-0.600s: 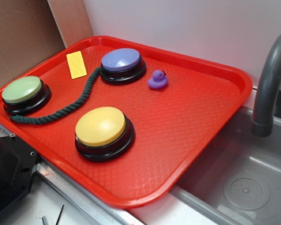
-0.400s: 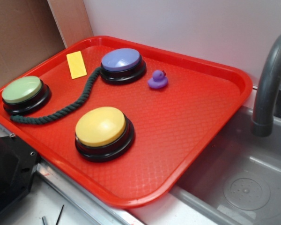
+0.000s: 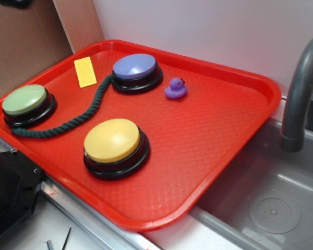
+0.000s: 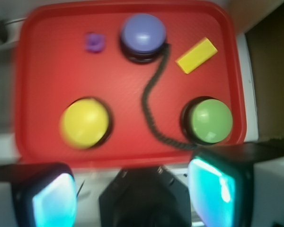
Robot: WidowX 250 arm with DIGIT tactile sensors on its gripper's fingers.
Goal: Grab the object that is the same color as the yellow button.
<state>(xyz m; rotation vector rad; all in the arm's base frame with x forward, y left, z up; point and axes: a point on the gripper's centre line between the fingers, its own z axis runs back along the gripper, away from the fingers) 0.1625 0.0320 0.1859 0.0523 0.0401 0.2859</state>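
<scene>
Overhead, the gripper hangs high above the red tray, jaws spread wide and holding nothing; I judge this the approach step, with the grab not yet begun. The object, a flat yellow block, lies at about eleven o'clock from the yellow button, beside the rope. Next calls for crossing toward it, descending, and aligning across its narrow width.

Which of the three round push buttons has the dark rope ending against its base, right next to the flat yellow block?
The purple dome-topped button; the dark green rope runs from its base toward the green button. The yellow button sits apart, untouched.
</scene>
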